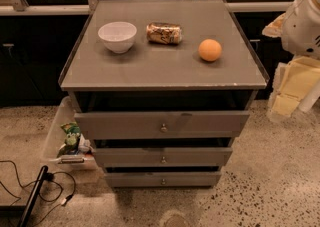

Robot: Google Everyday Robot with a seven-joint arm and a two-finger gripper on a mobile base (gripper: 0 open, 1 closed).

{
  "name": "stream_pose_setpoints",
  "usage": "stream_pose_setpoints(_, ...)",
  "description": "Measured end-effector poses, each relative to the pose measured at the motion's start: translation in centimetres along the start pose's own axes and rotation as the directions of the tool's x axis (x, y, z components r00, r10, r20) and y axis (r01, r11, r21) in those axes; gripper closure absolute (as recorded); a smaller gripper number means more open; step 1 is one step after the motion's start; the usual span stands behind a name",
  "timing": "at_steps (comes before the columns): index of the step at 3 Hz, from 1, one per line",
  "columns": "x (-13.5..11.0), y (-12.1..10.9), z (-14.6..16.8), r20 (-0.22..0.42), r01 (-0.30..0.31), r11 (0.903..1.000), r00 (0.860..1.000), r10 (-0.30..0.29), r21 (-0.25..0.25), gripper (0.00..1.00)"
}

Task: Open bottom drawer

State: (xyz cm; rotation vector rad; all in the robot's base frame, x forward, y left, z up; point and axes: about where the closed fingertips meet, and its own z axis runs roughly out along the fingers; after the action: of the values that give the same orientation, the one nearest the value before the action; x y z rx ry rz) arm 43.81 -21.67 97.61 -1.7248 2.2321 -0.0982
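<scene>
A grey cabinet with three drawers stands in the middle of the camera view. The bottom drawer is the slimmest front, lowest of the three, with a small round metal knob at its centre. Its front sits close in under the middle drawer, which is below the tallest top drawer. A white part of my arm shows at the upper right edge, well away from the drawers. My gripper is in view.
On the cabinet top are a white bowl, a can lying on its side and an orange. A clear bin with items stands left of the cabinet. Black cables lie on the floor at lower left. My gripper's yellow fingers are at right.
</scene>
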Motion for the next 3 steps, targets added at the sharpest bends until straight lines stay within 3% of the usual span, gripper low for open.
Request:
stream_pose_setpoints(1, 0.1, -0.1, 0.1, -0.007, 0.000, 1.0000, 1.000, 0.000, 0.007, 0.00)
stream_pose_setpoints(3, 4.5, 1.5, 9.5, -0.043, -0.060, 0.9923, 0.998, 0.055, -0.108, 0.00)
